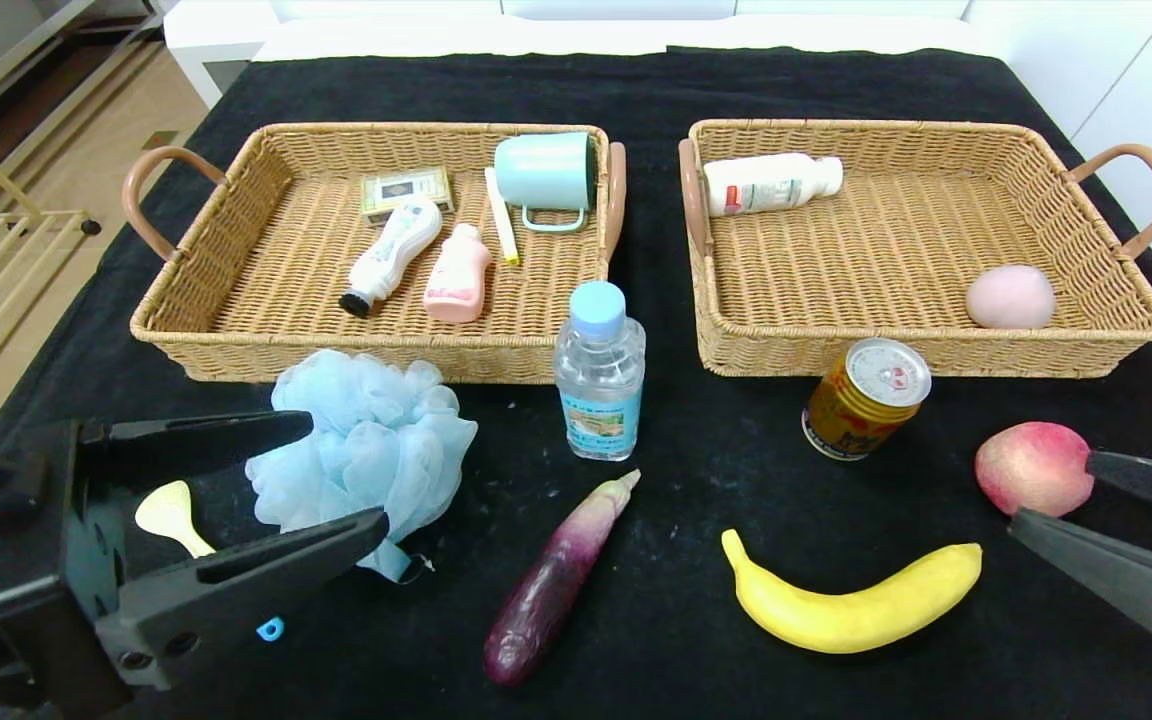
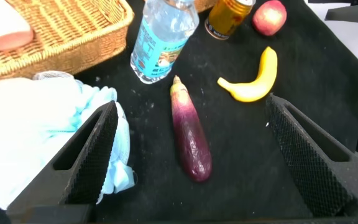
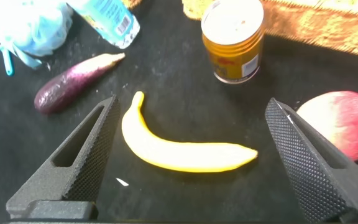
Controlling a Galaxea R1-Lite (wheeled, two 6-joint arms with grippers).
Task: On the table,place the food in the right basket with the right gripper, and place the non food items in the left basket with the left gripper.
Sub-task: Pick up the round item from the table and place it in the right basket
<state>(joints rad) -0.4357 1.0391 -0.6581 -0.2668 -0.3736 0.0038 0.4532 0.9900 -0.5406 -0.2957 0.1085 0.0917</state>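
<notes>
Eggplant (image 1: 558, 584) lies lengthwise, stem tip toward bottle (image 1: 599, 372).

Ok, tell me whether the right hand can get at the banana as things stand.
Probably yes. The right hand hangs open to the right of the banana, which lies alone on the table, apart from the peach and can.
</notes>
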